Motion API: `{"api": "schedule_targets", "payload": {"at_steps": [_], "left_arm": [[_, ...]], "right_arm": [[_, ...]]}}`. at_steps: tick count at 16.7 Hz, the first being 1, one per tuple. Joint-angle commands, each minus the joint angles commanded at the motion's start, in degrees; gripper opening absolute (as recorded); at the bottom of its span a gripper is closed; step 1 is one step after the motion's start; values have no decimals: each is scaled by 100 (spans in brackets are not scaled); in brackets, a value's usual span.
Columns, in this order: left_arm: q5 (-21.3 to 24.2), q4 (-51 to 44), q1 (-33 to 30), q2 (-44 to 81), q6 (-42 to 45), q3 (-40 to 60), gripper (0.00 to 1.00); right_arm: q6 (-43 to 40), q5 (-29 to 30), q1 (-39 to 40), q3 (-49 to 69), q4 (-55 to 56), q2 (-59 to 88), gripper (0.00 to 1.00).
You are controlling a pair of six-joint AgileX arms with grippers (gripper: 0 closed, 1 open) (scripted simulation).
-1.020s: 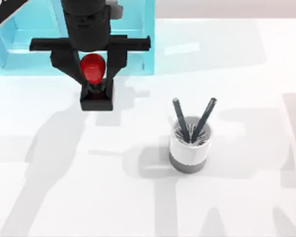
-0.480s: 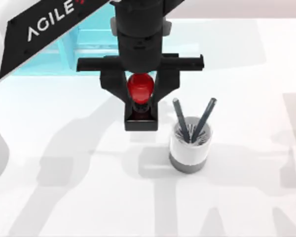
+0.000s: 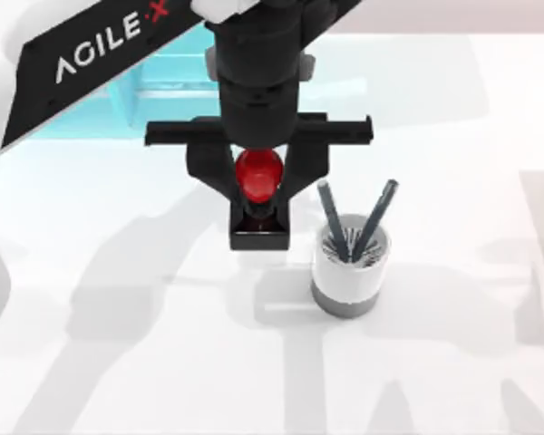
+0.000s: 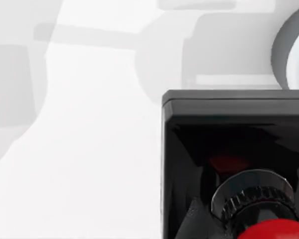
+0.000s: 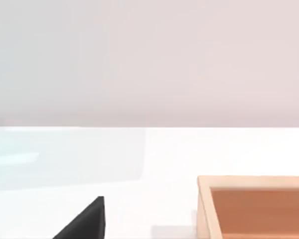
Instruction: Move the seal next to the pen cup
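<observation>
Since the table [image 3: 118, 362] is plain white with only soft shadows on it, plus a pale blue tray [image 3: 163, 82] at the back left, the front and right sides are wide open. My left arm reaches in from the upper left, pointing down, and the left gripper [image 3: 258, 186] is clamped on the red knob of the seal [image 3: 258, 177], whose black base sits just left of the pen cup [image 3: 349, 272], slightly apart. A tan box [image 5: 254, 206] shows in the right wrist view.

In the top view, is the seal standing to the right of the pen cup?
No, the seal, held in the left gripper, is on the left of the pen cup.
</observation>
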Motion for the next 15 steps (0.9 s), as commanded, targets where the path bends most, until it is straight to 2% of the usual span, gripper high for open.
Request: {"api": "schedule_targets", "payload": {"at_steps": [2, 15], "left_arm": [[0, 0, 0, 0, 0, 0, 0], [0, 0, 0, 0, 0, 0, 98]], "right_arm": [[0, 0, 0, 0, 0, 0, 100], [0, 0, 0, 0, 0, 0, 100]]}}
